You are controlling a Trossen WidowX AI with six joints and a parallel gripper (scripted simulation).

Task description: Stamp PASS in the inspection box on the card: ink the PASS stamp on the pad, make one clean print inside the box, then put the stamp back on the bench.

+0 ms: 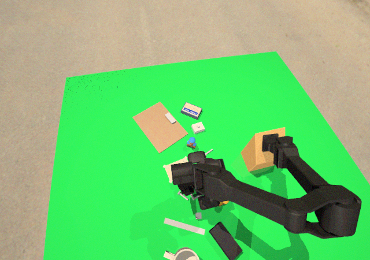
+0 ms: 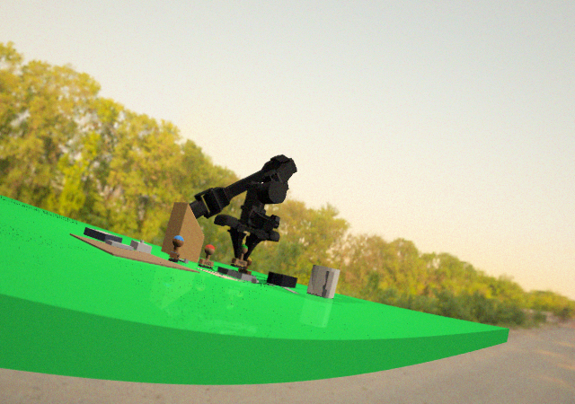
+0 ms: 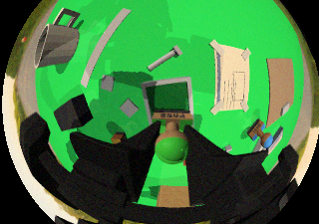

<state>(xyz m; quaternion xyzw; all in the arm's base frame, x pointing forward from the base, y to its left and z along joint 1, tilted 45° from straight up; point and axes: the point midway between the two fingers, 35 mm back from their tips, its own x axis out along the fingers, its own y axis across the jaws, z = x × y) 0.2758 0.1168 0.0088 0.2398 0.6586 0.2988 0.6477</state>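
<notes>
My gripper (image 2: 242, 255) (image 3: 172, 126) is shut on the green-knobbed stamp (image 2: 243, 248) (image 3: 170, 150), which is upright, its lettered block below the fingers. The block hangs low, just above the near edge of the grey-framed ink pad (image 3: 189, 91) in the wrist view. The pad's inside looks dark green. The stamp's underside is hidden. The card (image 1: 168, 173) (image 3: 231, 67), taped at its corners, lies to the right of the pad in the wrist view. Its outlined inspection box (image 3: 239, 73) shows no clear print. The arm hides the pad and stamp in the top view.
A blue-knobbed stamp (image 1: 191, 140) (image 3: 266, 139) stands beside the brown board (image 1: 158, 132). A red-knobbed stamp (image 2: 209, 249), an orange-knobbed one (image 1: 224, 203), a bolt (image 3: 164, 59), a black block (image 1: 225, 240), a mug (image 2: 323, 281), a grey strip (image 1: 183, 226) and a wooden block (image 1: 259, 155) surround the work area.
</notes>
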